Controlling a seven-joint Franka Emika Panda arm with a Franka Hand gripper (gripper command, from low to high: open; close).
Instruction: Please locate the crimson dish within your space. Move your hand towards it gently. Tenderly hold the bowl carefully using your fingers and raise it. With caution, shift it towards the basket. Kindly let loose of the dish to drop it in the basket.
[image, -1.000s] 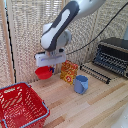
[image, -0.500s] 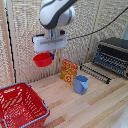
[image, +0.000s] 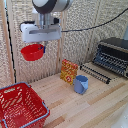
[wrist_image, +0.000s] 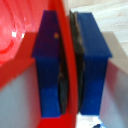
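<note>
The crimson dish (image: 32, 52) is a small red plastic bowl held high above the table at the exterior view's left. My gripper (image: 43, 48), a pale block under the white and dark arm, is shut on the bowl's rim. In the wrist view the two blue-tipped fingers (wrist_image: 49, 65) pinch the red rim (wrist_image: 68, 55) between them. The basket (image: 20, 106), red wire mesh with a grey-blue rim, stands on the table below and to the exterior view's left of the bowl.
A blue cup (image: 81, 84) lies on the wooden table near a yellow-red patterned box (image: 69, 71). A dark toaster oven (image: 112, 56) with its door down is at the exterior view's right. A wicker screen stands behind.
The arm has risen and shifted slightly toward the exterior view's left, carrying the red bowl higher and closer to above the basket. The grip is unchanged.
</note>
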